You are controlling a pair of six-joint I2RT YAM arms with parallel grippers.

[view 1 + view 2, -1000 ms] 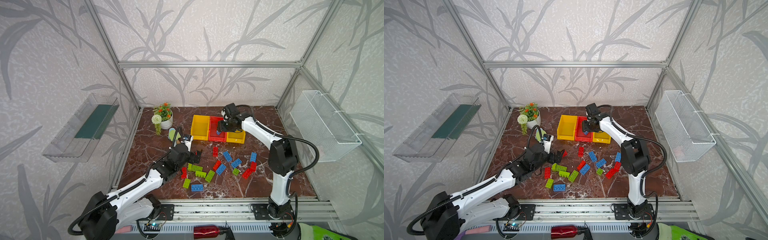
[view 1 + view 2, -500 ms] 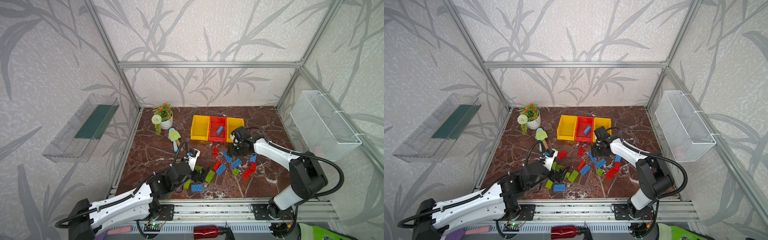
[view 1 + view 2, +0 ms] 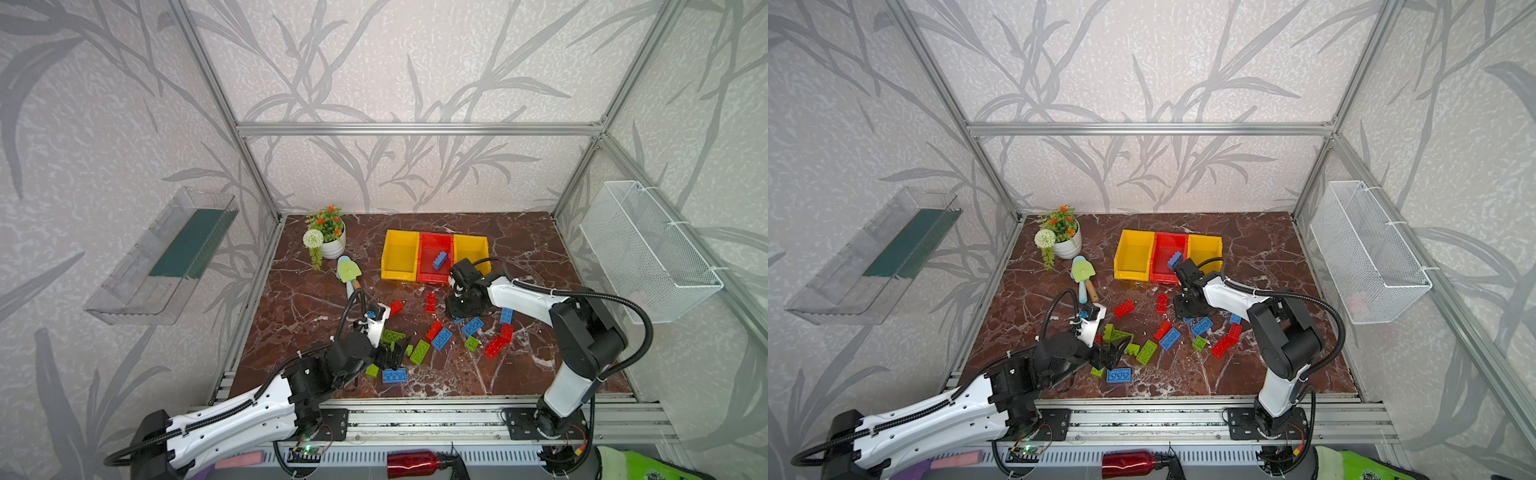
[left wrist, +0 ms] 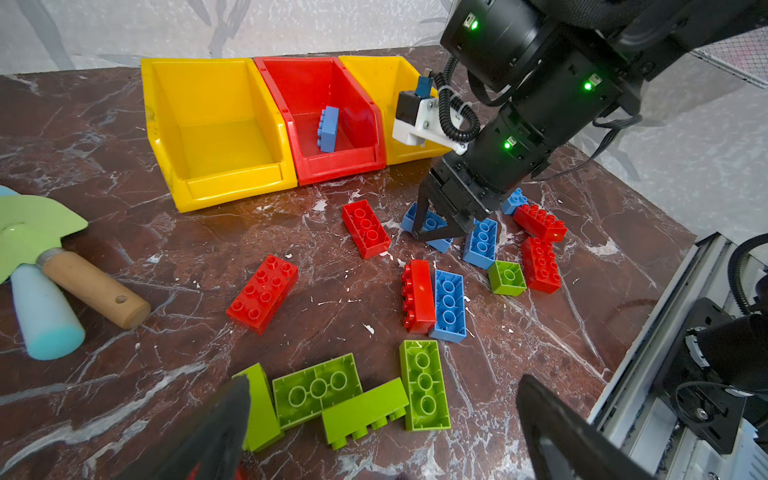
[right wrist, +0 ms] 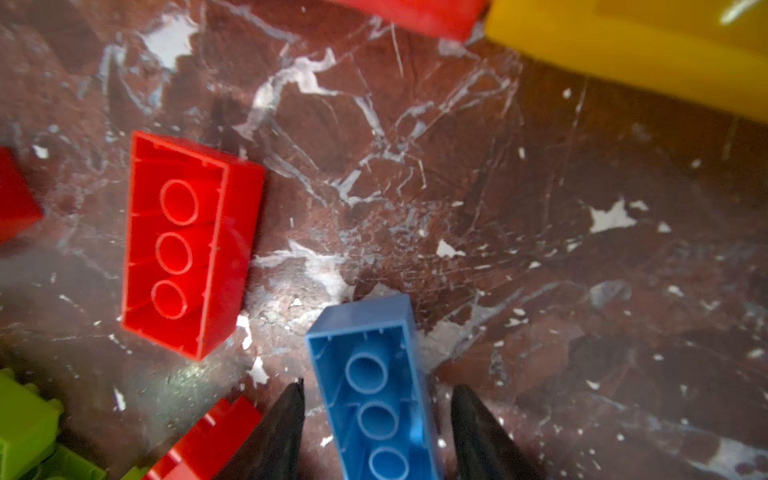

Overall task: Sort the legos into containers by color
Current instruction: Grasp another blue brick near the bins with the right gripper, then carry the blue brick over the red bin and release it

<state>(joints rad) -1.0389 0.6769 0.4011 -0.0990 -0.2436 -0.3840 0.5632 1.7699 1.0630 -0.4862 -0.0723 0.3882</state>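
My right gripper (image 5: pixel 376 386) is down on the marble floor, open, one finger on each side of an upside-down blue lego (image 5: pixel 374 374), with a narrow gap on both sides. In both top views it (image 3: pixel 459 313) stands just in front of the containers: a yellow bin (image 3: pixel 399 255), a red bin (image 3: pixel 428 249) and a second yellow bin (image 3: pixel 471 247). One blue lego (image 3: pixel 439 259) lies in the red bin. My left gripper (image 4: pixel 382 388) hangs wide open over a cluster of green legos (image 4: pixel 316 386), holding nothing. Red, blue and green legos (image 3: pixel 441 337) lie scattered between the arms.
A green toy trowel (image 3: pixel 348 272) lies left of the bins, and a potted plant (image 3: pixel 330 237) stands behind it. A white wire basket (image 3: pixel 648 249) hangs on the right wall and a clear tray (image 3: pixel 166 257) on the left wall. The metal rail (image 3: pixel 415 411) borders the front.
My right arm has come away from the bins, leaving a blue lego in the red bin, and dropped over a blue lego on the floor. My left gripper drew back toward the front, over the green legos.
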